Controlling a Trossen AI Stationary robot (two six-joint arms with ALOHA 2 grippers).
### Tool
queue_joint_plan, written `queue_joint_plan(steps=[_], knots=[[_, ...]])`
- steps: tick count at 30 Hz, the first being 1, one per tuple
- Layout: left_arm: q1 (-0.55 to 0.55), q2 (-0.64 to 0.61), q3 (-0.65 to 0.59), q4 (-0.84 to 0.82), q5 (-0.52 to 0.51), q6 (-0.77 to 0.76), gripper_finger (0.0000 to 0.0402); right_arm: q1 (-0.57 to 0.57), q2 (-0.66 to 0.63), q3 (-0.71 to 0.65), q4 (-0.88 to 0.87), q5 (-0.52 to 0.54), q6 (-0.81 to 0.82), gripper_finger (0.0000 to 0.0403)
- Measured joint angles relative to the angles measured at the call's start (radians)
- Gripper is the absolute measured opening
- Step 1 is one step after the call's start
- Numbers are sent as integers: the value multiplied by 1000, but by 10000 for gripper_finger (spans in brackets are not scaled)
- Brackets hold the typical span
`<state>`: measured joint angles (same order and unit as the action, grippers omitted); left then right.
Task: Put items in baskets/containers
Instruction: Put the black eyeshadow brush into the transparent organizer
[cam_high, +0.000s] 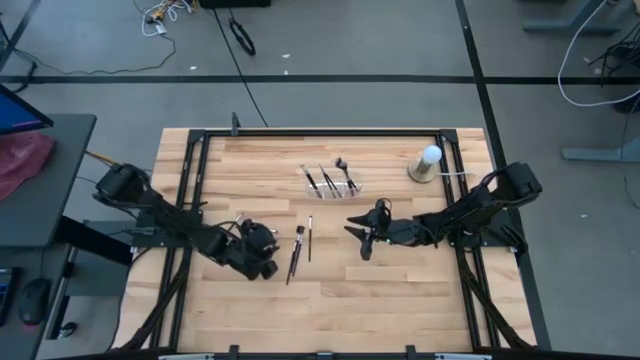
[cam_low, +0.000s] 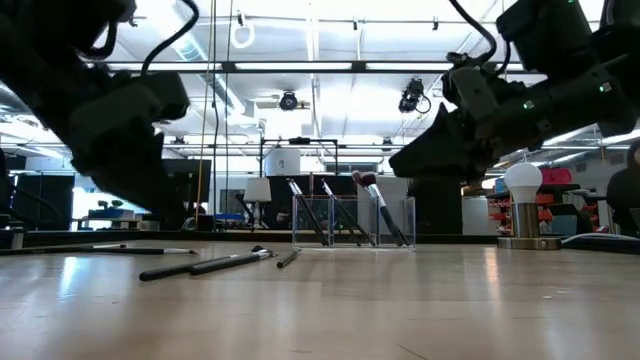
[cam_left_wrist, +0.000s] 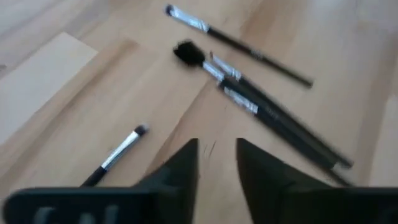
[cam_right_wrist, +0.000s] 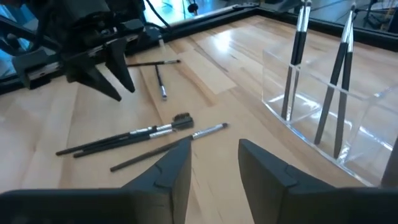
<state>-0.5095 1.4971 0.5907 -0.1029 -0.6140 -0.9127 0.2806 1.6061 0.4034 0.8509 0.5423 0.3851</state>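
Left gripper (cam_left_wrist: 216, 163) jaws released, empty; brush bundle (cam_left_wrist: 273, 118) lay just ahead, long axis oblique to them. Right gripper (cam_high: 362, 238) released, farther off

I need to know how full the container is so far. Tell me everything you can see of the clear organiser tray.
The clear organiser tray is see-through plastic with thin upright walls and narrow compartments. It stands upright on the wooden table, toward the far side, left of the white ball lamp. Several dark-handled makeup brushes lean in it, handles down, tips above the rim. Neither gripper touches it; the right gripper is nearer.
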Motion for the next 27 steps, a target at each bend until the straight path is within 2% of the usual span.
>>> queue_joint_plan(steps=[5, 9, 13, 18, 22, 27], knots=[[-8, 49, 0, -9, 12, 47, 208, 0, 26, 0, 25, -1, 0, 137], [-32, 60, -20, -1, -55, 27, 244, 0, 29, 0, 30, -9, 0, 137], [-80, 60, -40, 0, -165, -18, 249, 0, 29, 0, 31, -8, 0, 137], [-96, 28, -78, -51, -172, 23, 249, 0, 29, 0, 31, -9, 0, 137], [-44, -46, -131, -43, -112, 175, 249, 0, 29, 0, 35, -9, -1, 137], [37, -148, -211, 50, -6, 406, 249, -1, 29, 0, 44, -8, -18, 137]])
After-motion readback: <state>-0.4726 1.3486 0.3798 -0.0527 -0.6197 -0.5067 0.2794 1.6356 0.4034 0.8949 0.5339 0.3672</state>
